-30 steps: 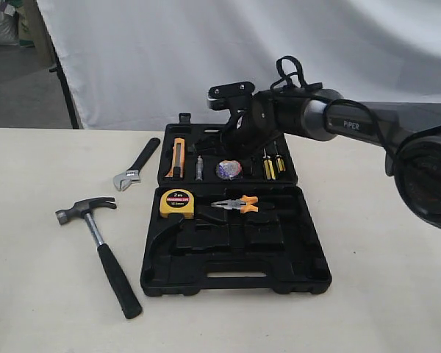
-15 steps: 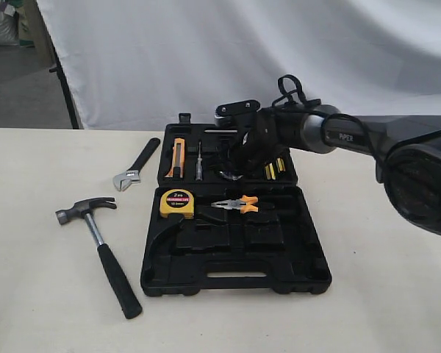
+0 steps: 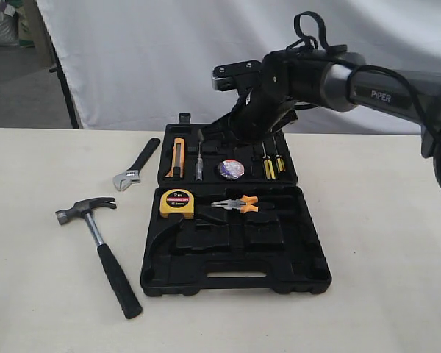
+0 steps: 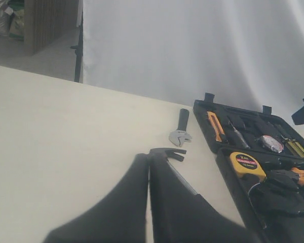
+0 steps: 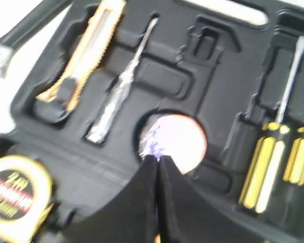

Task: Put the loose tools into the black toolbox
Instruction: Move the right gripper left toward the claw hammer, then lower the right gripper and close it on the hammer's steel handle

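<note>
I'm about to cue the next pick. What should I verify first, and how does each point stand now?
1. Tape roll seated in its round recess: ok.
2. Right end effector off the roll, shut: ok.
3. Hammer packed: not ok, lies on the table.
4. Wrench packed: not ok, on the table beside the toolbox.
5. Left end effector open for grasping: not ok, shut.
6. Toolbox halves lying open: ok.

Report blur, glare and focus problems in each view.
Exterior view: sharp and evenly lit, the hammer crisp. Left wrist view: the left gripper is a dark, unfocused shape. Right wrist view: blurred throughout, the tape roll washed out by glare.
</note>
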